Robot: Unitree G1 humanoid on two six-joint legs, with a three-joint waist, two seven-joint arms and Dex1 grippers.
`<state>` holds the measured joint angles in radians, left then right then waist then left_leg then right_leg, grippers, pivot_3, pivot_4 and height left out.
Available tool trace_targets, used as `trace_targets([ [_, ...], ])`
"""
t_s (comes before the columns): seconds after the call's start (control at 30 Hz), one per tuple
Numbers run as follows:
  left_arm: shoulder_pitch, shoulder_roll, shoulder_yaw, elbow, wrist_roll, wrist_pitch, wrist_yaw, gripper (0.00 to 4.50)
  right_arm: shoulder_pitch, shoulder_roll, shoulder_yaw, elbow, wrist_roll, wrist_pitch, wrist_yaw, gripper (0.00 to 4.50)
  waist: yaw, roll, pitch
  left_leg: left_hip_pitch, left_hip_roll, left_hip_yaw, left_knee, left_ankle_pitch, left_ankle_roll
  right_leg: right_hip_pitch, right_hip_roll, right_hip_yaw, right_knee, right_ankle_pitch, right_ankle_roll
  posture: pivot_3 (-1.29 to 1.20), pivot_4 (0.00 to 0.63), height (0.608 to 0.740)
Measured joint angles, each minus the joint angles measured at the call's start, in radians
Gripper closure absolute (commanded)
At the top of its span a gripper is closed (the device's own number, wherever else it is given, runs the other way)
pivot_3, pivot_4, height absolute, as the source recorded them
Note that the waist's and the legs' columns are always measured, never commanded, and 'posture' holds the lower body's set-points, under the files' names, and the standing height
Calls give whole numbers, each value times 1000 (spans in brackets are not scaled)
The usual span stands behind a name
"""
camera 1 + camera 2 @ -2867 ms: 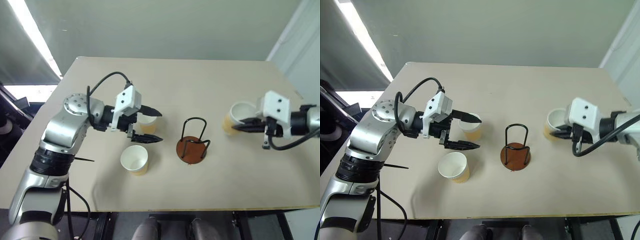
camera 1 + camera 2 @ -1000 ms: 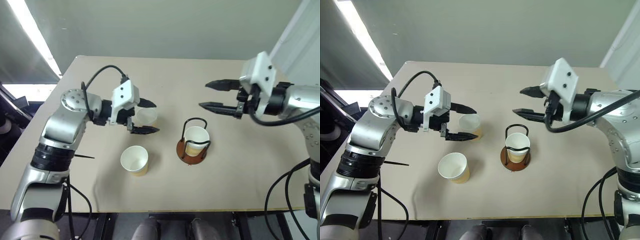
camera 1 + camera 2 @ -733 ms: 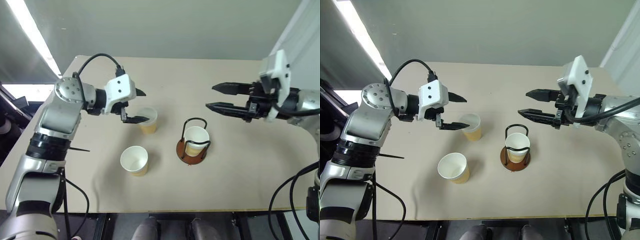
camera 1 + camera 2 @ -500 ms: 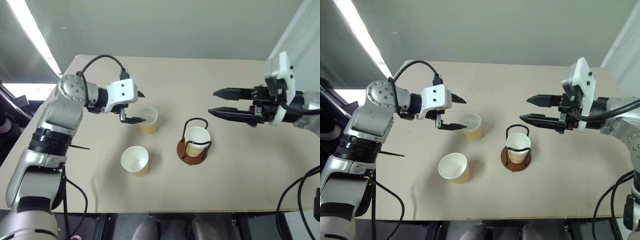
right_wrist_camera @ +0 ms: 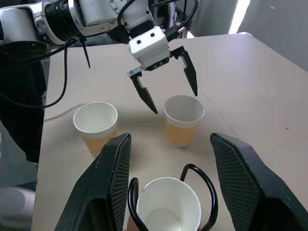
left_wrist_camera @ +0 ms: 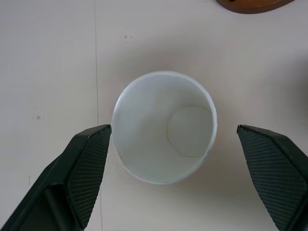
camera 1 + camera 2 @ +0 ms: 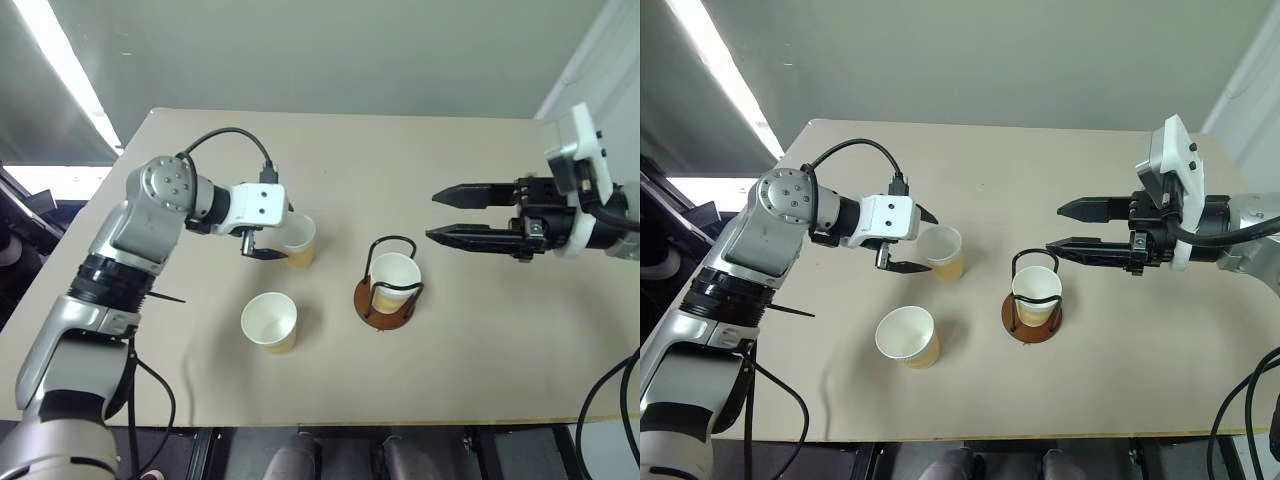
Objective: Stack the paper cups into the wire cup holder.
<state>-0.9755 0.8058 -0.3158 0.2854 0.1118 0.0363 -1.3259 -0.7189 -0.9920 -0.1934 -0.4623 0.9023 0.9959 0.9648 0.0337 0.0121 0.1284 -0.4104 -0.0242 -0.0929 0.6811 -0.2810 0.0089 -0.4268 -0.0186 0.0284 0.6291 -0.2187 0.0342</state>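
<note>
Left end effector (image 5: 166, 79) spread wide around a tapered paper cup (image 5: 184, 120); right end effector (image 7: 443, 215) released, empty

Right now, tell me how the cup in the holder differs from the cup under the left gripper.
The cup in the wire cup holder sits on the disc base inside the wire loops; the cup under the left gripper stands on the bare table. No gripper is at the first; open fingers straddle the second, not touching. Both are upright, empty and alike.

A beige table (image 7: 330, 150) stands before a grey-green wall (image 7: 330, 50).
</note>
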Motion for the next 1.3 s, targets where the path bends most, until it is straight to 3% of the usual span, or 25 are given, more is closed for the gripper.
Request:
trace_targets([
  [0.53,-30,-101,-35,177,88,-97,26,0,44,-37,2,-12,-4,-38,1,1884,1,0,0,-1,0,0,1,0,0,-1,0,0,1,0,0,0,150,740],
  [0.63,-30,-111,-38,192,89,-104,22,594,45,-38,2,-12,-6,-46,1,1833,1,0,0,-2,0,0,1,0,0,-1,0,0,1,0,0,0,150,740],
  [0.97,-30,-114,-36,193,63,-87,-55,4315,79,-54,9,-1,-69,-99,3,1833,2,0,0,-2,0,0,2,0,0,-1,0,0,1,0,0,0,150,740],
  [1.3,-30,-76,-12,88,-6,-22,-138,4443,145,-81,13,31,-121,-247,177,1833,3,0,0,-3,0,0,3,0,1,-2,0,-1,1,0,1,0,150,740],
])
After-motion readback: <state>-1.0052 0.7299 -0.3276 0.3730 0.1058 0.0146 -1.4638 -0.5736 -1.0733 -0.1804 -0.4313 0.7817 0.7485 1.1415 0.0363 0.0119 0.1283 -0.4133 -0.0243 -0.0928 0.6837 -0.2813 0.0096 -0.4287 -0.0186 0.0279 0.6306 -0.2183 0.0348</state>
